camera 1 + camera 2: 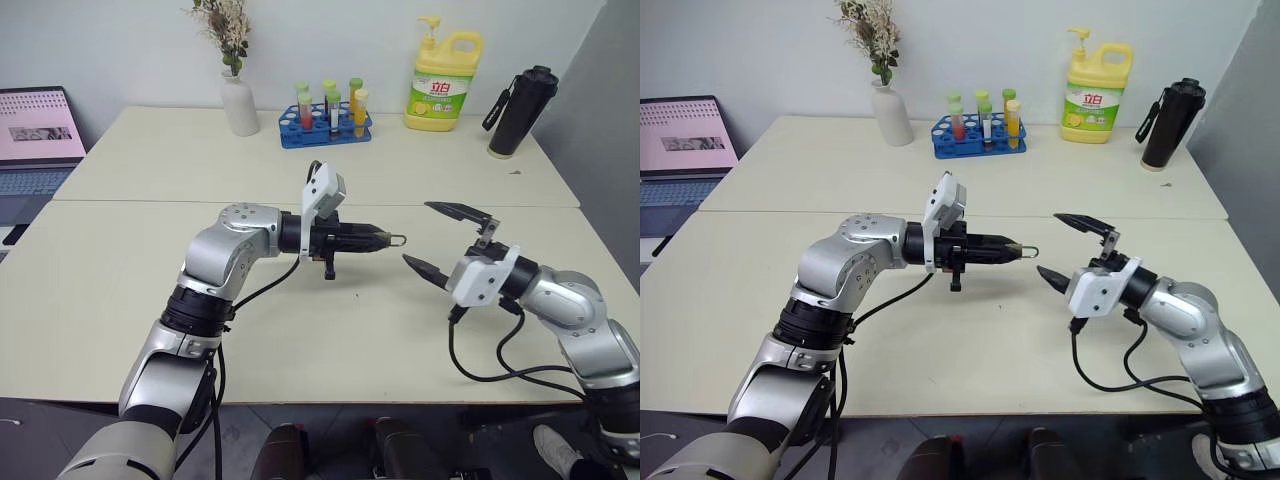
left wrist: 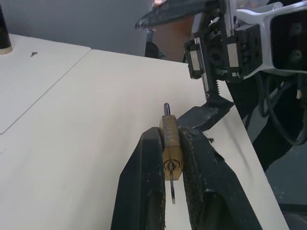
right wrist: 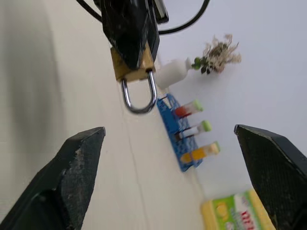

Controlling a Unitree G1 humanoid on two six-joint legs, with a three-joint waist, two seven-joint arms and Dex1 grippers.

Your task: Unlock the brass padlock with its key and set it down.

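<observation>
My left tool (image 1: pixel 375 239): clamped on the brass padlock (image 2: pixel 171 148), above the bench (image 1: pixel 120 290).
My right tool (image 1: pixel 440 240): wide, facing the shackle.
Behind: test-tube rack (image 1: pixel 326 122), vase (image 1: pixel 239 103), detergent bottle (image 1: pixel 444 82).

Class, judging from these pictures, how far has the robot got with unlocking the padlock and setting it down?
Done: the left tool grips the padlock above the table, with the key in its keyhole. In hand: the right tool stands open close by. Left: the shackle looks closed, so unlocking remains, then setting it down.
</observation>
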